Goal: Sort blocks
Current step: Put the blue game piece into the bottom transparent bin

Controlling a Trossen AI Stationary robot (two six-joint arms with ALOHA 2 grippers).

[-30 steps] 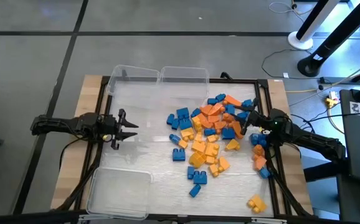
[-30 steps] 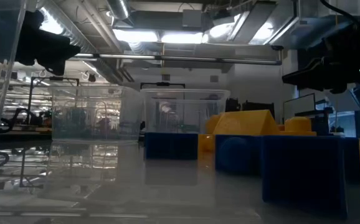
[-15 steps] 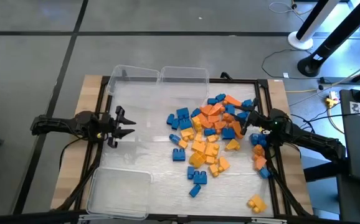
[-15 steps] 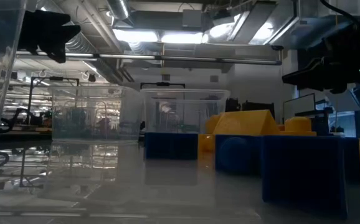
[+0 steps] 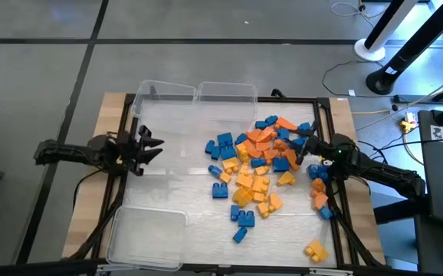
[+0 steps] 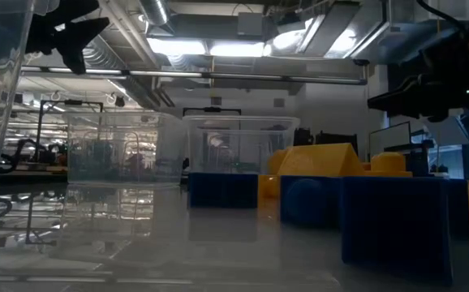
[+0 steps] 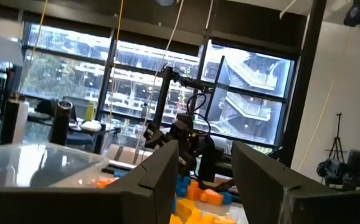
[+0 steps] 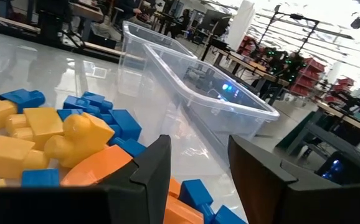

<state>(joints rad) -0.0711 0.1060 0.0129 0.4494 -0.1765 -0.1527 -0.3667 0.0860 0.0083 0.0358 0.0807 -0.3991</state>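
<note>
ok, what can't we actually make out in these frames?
- Low view: most of the blocks are hidden behind the nearest ones.
- High view: the right gripper tips merge with the pile, so contact is unclear.

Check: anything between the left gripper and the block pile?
Nothing visible. The left gripper, open and empty, hangs over bare table; the blocks lie across that open stretch. The right gripper is at the pile's far edge.
</note>
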